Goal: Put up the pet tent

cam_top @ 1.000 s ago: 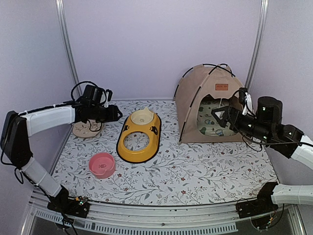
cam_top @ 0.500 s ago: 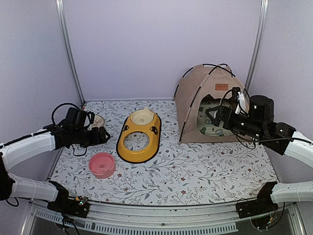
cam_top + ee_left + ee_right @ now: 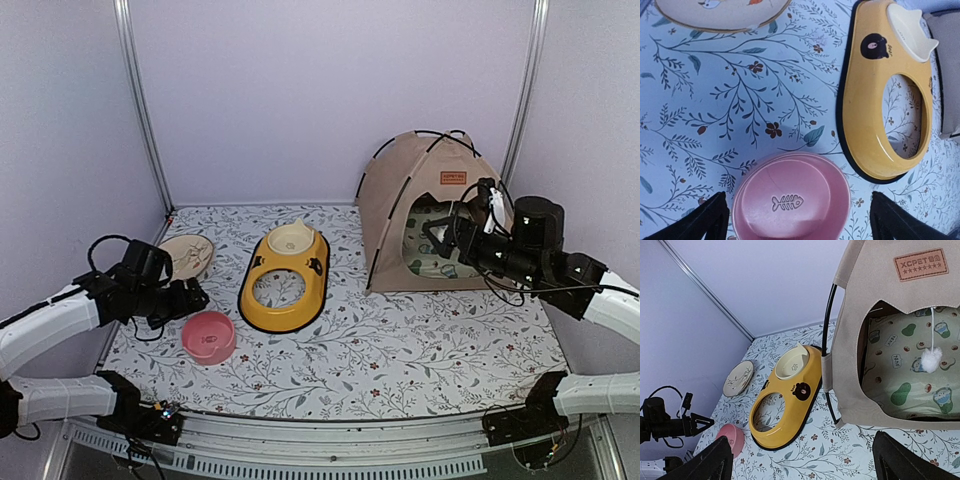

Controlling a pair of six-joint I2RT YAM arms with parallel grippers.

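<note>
The pet tent (image 3: 425, 205) stands upright at the back right, tan fabric with black crossing poles and a brown label. Its doorway faces the front, and a cream mat with green prints (image 3: 910, 365) lies inside. A white pompom (image 3: 931, 359) hangs in the doorway. My right gripper (image 3: 437, 235) hovers open just in front of the doorway, holding nothing; in its wrist view it (image 3: 802, 440) looks past the tent (image 3: 875, 315). My left gripper (image 3: 195, 295) is open at the near left, low over a pink bowl (image 3: 792, 200) that lies between its fingers (image 3: 715, 220).
A yellow double-bowl feeder (image 3: 285, 278) lies in the middle with a cream bowl in its far hole. A cream plate (image 3: 186, 255) rests at the far left. The pink bowl (image 3: 208, 336) sits near the front left. Walls and metal posts enclose the floral mat.
My left gripper has opened wide and drawn back and down from the cream plate to the pink bowl. The right gripper has edged closer to the tent doorway.
</note>
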